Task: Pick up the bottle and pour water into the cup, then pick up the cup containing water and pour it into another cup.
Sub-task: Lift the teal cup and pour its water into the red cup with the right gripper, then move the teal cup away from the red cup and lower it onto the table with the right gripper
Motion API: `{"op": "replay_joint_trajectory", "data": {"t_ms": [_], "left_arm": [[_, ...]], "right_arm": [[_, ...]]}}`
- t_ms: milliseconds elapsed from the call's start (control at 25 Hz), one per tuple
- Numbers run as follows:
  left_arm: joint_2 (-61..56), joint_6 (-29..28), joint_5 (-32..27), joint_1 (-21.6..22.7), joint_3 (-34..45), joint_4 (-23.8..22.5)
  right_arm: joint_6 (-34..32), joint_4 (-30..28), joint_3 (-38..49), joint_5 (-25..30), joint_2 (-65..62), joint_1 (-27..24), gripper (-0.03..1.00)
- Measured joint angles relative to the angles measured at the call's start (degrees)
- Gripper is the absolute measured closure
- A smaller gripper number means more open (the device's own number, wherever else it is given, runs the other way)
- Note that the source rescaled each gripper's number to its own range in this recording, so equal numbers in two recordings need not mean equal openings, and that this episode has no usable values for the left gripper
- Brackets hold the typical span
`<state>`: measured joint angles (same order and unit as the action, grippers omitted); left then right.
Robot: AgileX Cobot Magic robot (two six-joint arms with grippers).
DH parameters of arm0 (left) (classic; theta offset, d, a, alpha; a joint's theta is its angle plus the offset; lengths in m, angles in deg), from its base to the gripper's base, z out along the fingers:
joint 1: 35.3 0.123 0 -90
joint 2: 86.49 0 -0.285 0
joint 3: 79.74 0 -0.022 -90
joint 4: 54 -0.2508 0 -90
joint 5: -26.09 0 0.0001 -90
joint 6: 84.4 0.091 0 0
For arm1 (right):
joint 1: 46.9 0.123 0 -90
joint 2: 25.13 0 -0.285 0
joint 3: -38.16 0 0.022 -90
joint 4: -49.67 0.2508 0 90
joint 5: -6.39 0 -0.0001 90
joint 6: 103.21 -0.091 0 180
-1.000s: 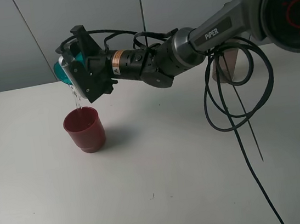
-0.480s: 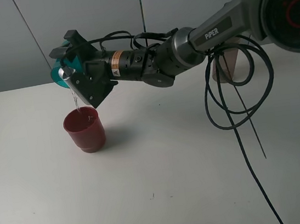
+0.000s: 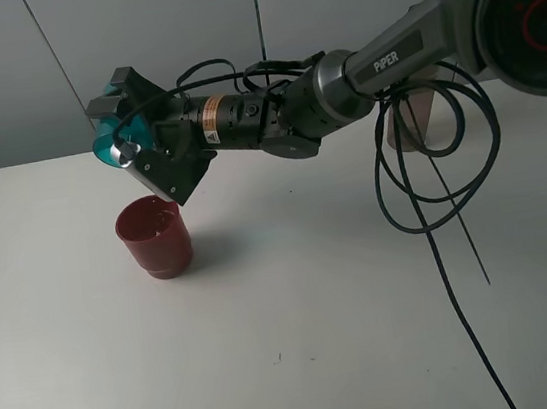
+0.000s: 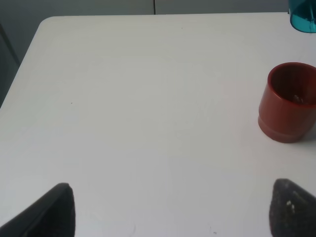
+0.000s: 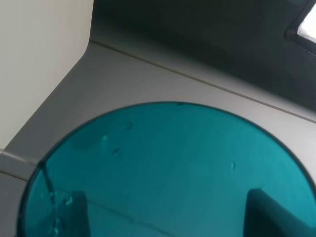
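Note:
The teal cup is tipped over on its side in my right gripper, which is shut on it just above and behind the dark-red cup. No water stream shows between them. The right wrist view is filled by the teal cup, with droplets on its wall. The dark-red cup stands upright on the white table, and the teal cup's edge shows above it in the left wrist view. My left gripper is open and empty, low over the table, left of the red cup. The grey-brown bottle stands at the back right, partly hidden by cables.
My right arm spans the back of the table from right to left. Black cables hang from it down over the table's right side. A grey wall stands behind the table's far edge.
The water stream from the teal cup into the red cup has stopped. My right gripper has rotated the teal cup further and moved it slightly to the left. The red cup has not moved.

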<state>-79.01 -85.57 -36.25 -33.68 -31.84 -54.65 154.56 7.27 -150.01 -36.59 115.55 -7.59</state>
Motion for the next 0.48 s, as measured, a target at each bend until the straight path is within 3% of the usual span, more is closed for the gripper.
{"op": "replay_joint_trajectory", "data": {"t_ms": [120, 240, 480], "left_arm": [[0.0, 0.0, 0.0, 0.0, 0.0, 0.0], [0.0, 0.0, 0.0, 0.0, 0.0, 0.0], [0.0, 0.0, 0.0, 0.0, 0.0, 0.0]], "right_arm": [[-0.3, 0.0, 0.0, 0.0, 0.0, 0.0, 0.91], [-5.8, 0.2, 0.0, 0.0, 0.0, 0.0, 0.91], [-25.7, 10.1, 0.3, 1.6, -1.1, 0.0, 0.91]]}}
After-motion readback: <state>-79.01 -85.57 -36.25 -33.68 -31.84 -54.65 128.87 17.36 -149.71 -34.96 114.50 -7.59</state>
